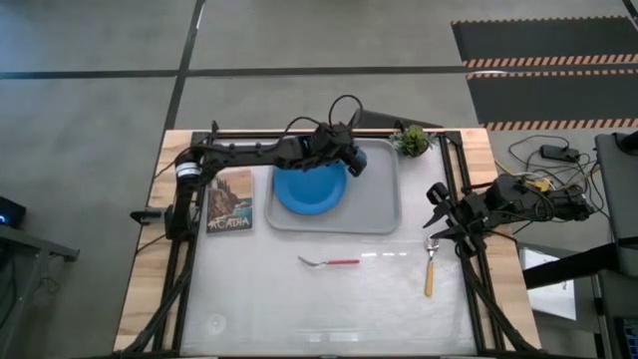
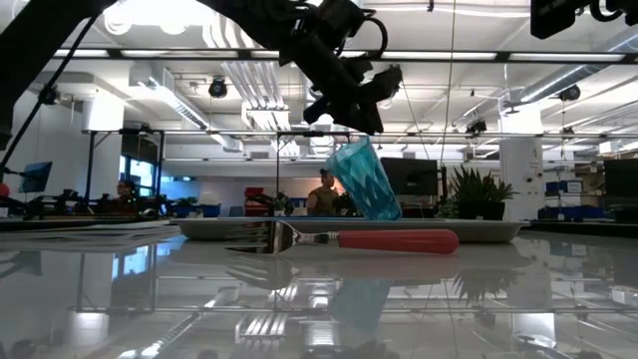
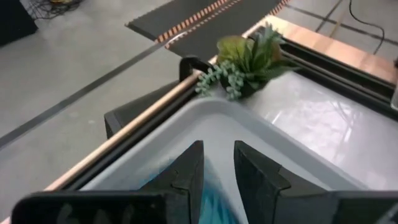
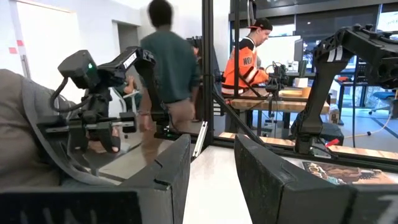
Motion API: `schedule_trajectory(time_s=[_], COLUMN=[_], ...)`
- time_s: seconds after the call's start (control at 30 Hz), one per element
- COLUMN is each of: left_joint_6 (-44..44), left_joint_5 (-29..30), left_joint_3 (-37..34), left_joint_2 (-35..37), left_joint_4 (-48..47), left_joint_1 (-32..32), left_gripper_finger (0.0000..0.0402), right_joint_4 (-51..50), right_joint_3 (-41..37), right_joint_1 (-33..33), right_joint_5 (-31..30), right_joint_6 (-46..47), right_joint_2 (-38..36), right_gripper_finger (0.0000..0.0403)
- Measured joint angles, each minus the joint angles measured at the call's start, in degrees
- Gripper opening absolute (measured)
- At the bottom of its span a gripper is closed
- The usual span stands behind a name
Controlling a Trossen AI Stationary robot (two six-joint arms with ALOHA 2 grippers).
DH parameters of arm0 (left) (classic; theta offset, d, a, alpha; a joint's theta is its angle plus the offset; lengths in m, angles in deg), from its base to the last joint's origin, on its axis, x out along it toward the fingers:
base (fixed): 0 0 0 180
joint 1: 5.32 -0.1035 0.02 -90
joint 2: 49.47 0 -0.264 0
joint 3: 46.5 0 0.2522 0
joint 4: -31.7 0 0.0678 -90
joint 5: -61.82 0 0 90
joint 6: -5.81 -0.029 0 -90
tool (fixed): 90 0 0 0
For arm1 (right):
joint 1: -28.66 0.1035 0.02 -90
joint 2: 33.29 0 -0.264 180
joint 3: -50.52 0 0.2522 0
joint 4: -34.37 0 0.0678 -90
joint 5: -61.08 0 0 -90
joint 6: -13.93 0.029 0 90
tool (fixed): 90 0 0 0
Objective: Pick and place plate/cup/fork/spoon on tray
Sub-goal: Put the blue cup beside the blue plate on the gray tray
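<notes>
The small translucent teal-blue tumbler cup (image 2: 367, 179) stands tilted just below the part-open, empty left end effector (image 1: 351, 160), at the far right part of the large light grey rectangular tray (image 1: 384, 204), beside the round bright blue plate (image 1: 310, 187) lying on it; thin smooth plastic, probably light and slippery, best pinched at the rim; the pink-handled fork (image 1: 329, 261) and orange-handled spoon (image 1: 431, 269) lie on the table; the right end effector (image 1: 440, 217) waits open at the right edge
</notes>
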Motion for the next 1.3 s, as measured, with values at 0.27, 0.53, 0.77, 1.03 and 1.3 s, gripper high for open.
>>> schedule_trajectory(time_s=[0.27,0.53,0.77,1.03,1.3], left_joint_6=[0.0,-3.5,-4.5,7.1,-2.2], left_joint_5=[-0.9,-7.9,2.0,3.0,3.4], left_joint_3=[0.0,-0.1,-10.5,-37.1,-59.9], left_joint_2=[0.0,4.6,16.0,30.2,32.0], left_joint_4=[0.1,-7.2,-14.0,6.0,38.9], left_joint_1=[-2.4,0.4,11.3,16.8,16.7], left_gripper_finger=[0.0070,0.0071,0.0071,0.0071,0.0071], right_joint_4=[0.0,-2.2,-8.9,-5.6,-0.2], right_joint_3=[0.0,0.0,0.0,-0.1,0.0], right_joint_1=[0.0,0.0,0.0,0.0,0.0], right_joint_5=[0.0,-4.0,-21.4,-25.9,-26.1], right_joint_6=[0.0,4.4,11.2,16.6,18.5], right_joint_2=[0.0,0.1,2.6,8.9,14.4], right_gripper_finger=[0.0114,0.0114,0.0114,0.0114,0.0114])
